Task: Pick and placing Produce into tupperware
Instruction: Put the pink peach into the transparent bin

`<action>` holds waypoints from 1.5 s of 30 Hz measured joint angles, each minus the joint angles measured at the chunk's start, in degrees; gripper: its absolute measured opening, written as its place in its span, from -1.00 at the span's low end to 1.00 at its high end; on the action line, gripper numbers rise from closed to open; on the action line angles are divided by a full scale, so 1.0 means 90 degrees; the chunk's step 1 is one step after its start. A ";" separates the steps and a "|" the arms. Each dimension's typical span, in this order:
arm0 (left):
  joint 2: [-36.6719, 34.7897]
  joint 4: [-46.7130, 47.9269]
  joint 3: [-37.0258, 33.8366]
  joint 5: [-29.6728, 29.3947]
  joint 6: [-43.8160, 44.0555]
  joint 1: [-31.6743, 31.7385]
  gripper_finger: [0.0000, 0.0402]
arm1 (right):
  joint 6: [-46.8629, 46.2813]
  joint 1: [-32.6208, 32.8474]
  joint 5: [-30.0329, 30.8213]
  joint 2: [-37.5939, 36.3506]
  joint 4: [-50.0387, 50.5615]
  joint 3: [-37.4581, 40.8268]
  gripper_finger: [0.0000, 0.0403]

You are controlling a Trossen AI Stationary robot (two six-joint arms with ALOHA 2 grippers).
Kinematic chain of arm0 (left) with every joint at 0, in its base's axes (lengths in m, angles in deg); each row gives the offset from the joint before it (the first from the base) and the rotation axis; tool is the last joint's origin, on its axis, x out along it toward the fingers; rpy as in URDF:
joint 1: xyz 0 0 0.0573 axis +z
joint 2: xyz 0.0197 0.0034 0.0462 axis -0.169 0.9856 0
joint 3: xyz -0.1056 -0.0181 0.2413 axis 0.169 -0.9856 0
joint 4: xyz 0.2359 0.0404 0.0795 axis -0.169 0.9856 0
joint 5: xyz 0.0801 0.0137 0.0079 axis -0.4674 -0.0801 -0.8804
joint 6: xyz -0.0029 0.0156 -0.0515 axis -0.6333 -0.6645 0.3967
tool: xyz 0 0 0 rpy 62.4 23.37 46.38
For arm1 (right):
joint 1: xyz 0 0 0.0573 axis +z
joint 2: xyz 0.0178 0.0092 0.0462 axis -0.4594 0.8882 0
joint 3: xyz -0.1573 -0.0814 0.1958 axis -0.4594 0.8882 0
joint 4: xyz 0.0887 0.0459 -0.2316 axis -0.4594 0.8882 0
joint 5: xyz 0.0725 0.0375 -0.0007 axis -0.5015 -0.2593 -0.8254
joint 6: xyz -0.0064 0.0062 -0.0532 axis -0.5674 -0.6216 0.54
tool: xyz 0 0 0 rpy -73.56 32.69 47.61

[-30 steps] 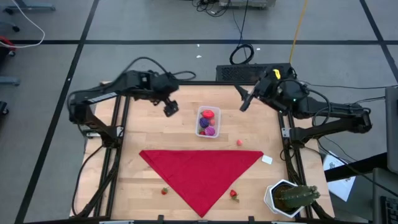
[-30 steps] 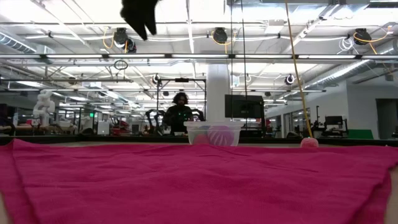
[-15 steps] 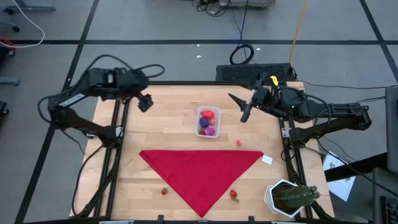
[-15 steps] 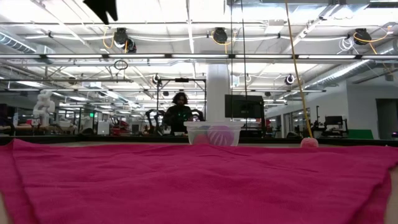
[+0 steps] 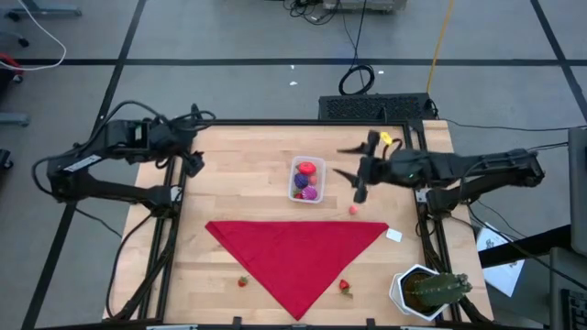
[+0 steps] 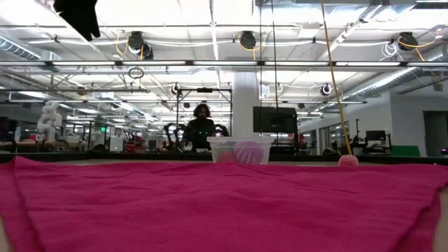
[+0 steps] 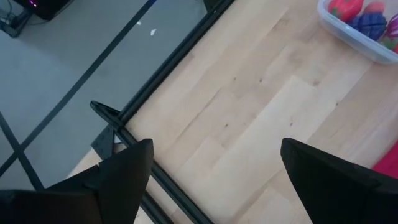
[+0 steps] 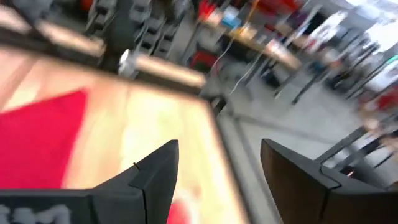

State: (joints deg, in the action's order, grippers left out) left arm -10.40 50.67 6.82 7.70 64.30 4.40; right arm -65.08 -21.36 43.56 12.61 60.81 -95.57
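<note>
The clear tub (image 5: 307,180) stands on the table's far middle and holds red, purple and magenta toy produce; it also shows in the low view (image 6: 240,149) and the left wrist view (image 7: 357,28). A pinkish piece (image 5: 353,210) lies on the wood to the tub's near right. Two small red pieces (image 5: 242,281) (image 5: 345,286) lie by the near edges of a red cloth (image 5: 298,255). My right gripper (image 5: 337,161) is open and empty, just right of the tub and above the table. My left gripper (image 5: 195,165) is open and empty near the table's left edge.
The red triangular cloth covers the table's near middle. A potted green cactus (image 5: 426,291) in a white pot stands at the near right corner. A small white tag (image 5: 393,236) lies by the cloth's right corner. A person (image 6: 201,126) sits in the room beyond the table.
My left gripper has drawn back from beside the tub toward the table's left edge, staying open and empty. My right gripper has come from the far right corner toward the near edge and the tub, turning as it went.
</note>
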 joint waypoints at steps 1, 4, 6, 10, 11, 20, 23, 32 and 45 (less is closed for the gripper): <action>-0.0070 -0.0037 -0.0077 -0.0001 0.0000 0.0000 0.80 | -0.0250 0.0068 0.0007 0.0042 0.0260 0.0000 0.09; -0.0220 -0.0140 -0.0242 0.0000 -0.0002 0.0000 0.80 | -0.1465 0.0214 0.0017 0.0166 0.1171 0.0000 0.09; -0.0237 -0.0173 -0.0274 0.0000 -0.0005 0.0000 0.80 | -0.2332 0.0266 0.0017 0.0203 0.1706 0.0000 0.09; -0.0234 -0.0460 -0.0276 0.0004 -0.0072 0.0000 0.80 | -0.3622 0.0265 0.0012 0.0208 0.2696 0.0000 0.09; -0.0234 -0.0546 -0.0278 0.0004 -0.0105 0.0000 0.80 | -0.3853 0.0261 0.0012 0.0210 0.2938 0.0000 0.09; -0.0225 -0.0828 -0.0276 0.0006 -0.0236 0.0000 0.80 | -0.6105 0.0249 -0.0815 0.0215 0.4738 0.0000 0.09; -0.0225 -0.0824 -0.0276 0.0008 -0.0235 0.0000 0.80 | -0.6502 0.0272 -0.0892 0.0215 0.4756 0.0000 0.09; -0.0225 -0.0799 -0.0276 0.0248 -0.0385 0.0000 0.80 | -0.6616 0.0551 -0.1146 0.0215 0.4672 0.0000 0.09; -0.0225 -0.0799 -0.0276 0.0254 -0.0379 0.0000 0.80 | -0.6425 0.0640 -0.1144 0.0215 0.4531 0.0000 0.17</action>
State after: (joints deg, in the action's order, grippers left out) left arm -12.43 43.48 4.34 9.98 60.89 4.40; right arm -122.90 -15.60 33.26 14.54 101.59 -95.57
